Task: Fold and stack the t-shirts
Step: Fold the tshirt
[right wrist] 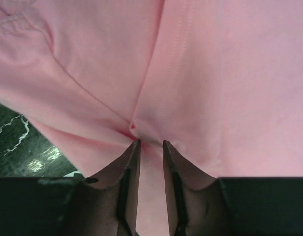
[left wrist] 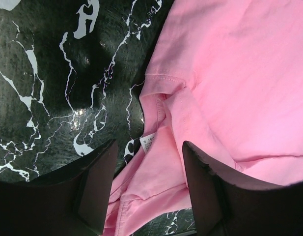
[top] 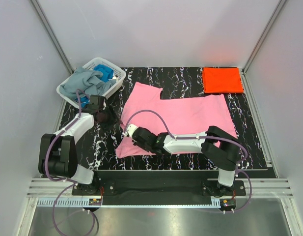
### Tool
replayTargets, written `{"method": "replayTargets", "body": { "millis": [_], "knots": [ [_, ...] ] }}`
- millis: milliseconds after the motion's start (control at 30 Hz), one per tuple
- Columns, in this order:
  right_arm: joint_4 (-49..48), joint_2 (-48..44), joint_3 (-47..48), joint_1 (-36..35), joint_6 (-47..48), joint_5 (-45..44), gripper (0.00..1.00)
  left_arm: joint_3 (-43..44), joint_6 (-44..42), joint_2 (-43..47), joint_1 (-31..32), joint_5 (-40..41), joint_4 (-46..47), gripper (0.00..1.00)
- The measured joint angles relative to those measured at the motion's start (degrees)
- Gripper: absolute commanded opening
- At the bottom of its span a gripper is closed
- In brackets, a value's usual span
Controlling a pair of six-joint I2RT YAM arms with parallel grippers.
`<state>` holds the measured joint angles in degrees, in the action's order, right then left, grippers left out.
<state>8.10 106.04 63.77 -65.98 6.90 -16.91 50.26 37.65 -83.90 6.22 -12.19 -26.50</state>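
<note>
Reaching leftward from its base at the near edge, the right arm lies low across the pink cloth t-shirt [top: 190,115], which is spread over the middle of the black, white-veined marble-patterned counter [top: 247,140]. The right end effector [top: 125,132] sits at the shirt's near-left part. In the right wrist view its two fingers stand close together [right wrist: 151,143], still slightly open over a small puckered fold of the pink cloth, with creases running out from their tips.

Just beyond it, at the shirt's left edge, the left end effector [top: 112,118] hangs over the cloth. In the left wrist view its jaws stand wide apart [left wrist: 150,157] and grip nothing. They straddle a rumpled hem or neck edge of the pink shirt, where a small white label [left wrist: 149,142] shows, with bare counter to one side.

Farther back on the left, a white plastic lattice basket [top: 119,76] stands at the far-left corner of the counter, holding a crumpled grey-blue t-shirt [top: 82,82] and, behind it, a blue t-shirt [top: 108,74]. At the far-right corner a bright orange-red t-shirt [top: 221,79] lies folded into a flat rectangle, apart from the pink one.
</note>
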Motion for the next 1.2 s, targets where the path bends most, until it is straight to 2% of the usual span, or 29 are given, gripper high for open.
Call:
{"method": "replayTargets", "body": {
  "millis": [100, 233, 500, 833, 867, 900, 933, 1200],
  "knots": [
    [-0.5, 0.0, 0.0, 0.0, 0.2, -2.6, 0.28, 0.0, -0.1, -0.5, 0.0, 0.0, 0.6, 0.61],
    [-1.0, 0.0, 0.1, 0.0, 0.2, -3.7, 0.37, 0.0, -0.2, -0.9, 0.0, 0.0, 1.1, 0.61],
    [-1.0, 0.0, 0.3, 0.0, 0.2, -2.5, 0.4, 0.0, -0.2, -2.0, 0.0, 0.0, 2.2, 0.61],
    [-1.1, 1.9, 1.2, 0.0, 0.2, 0.0, 0.29, 0.0, -0.2, -2.2, 0.0, 0.1, 2.3, 0.61],
    [-1.1, 2.0, 1.3, 0.0, 0.2, 0.0, 0.26, 0.0, -0.2, -2.2, 0.0, 0.2, 2.3, 0.61],
    [-1.1, 2.1, 1.3, 0.0, 0.2, 0.0, 0.16, 0.0, -0.2, -2.2, 0.0, 0.2, 2.2, 0.61],
    [-1.2, 2.0, 1.3, 0.0, 0.3, 0.0, 0.0, 0.0, -0.2, -2.2, 0.0, 0.3, 2.2, 0.61],
    [-2.9, 0.7, 1.0, 0.2, -1.1, -3.0, 0.0, 0.1, -1.2, -2.2, 0.0, 1.3, 2.2, 0.64]
  ]
}}
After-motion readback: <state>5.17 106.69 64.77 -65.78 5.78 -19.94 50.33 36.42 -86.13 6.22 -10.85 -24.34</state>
